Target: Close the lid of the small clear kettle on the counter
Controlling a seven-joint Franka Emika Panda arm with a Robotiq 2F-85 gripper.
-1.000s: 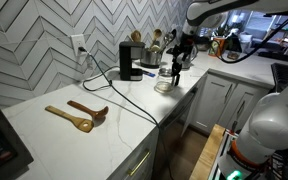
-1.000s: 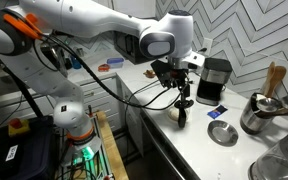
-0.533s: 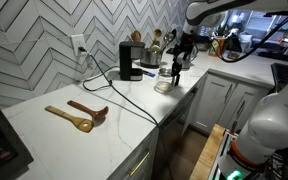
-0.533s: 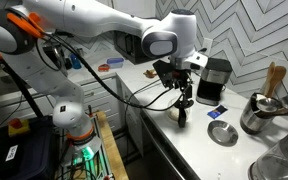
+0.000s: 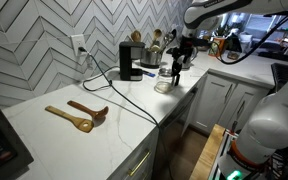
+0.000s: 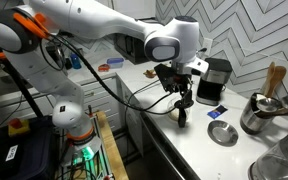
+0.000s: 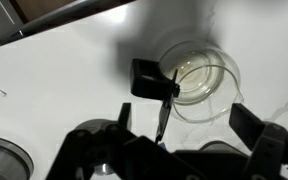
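The small clear glass kettle (image 5: 166,76) stands on the white counter (image 5: 64,140) near its front edge; it also shows in an exterior view (image 6: 182,113). In the wrist view I look down into its round glass mouth (image 7: 199,75). The dark lid (image 7: 152,80) stands tilted up at the mouth's left side, by the dark handle. My gripper (image 7: 184,125) is open and empty, just above the kettle, with one finger on each side of it. It shows over the kettle in both exterior views (image 5: 178,55) (image 6: 184,95).
A black boxy coffee machine (image 5: 130,60) (image 6: 215,80) stands behind the kettle with a cable (image 5: 124,100) across the counter. Wooden spoons (image 5: 79,115) lie to the left. A metal pot (image 6: 256,115) and a round dish (image 6: 222,133) sit nearby.
My gripper has shifted very slightly over the kettle. The kettle and lid have not visibly moved.
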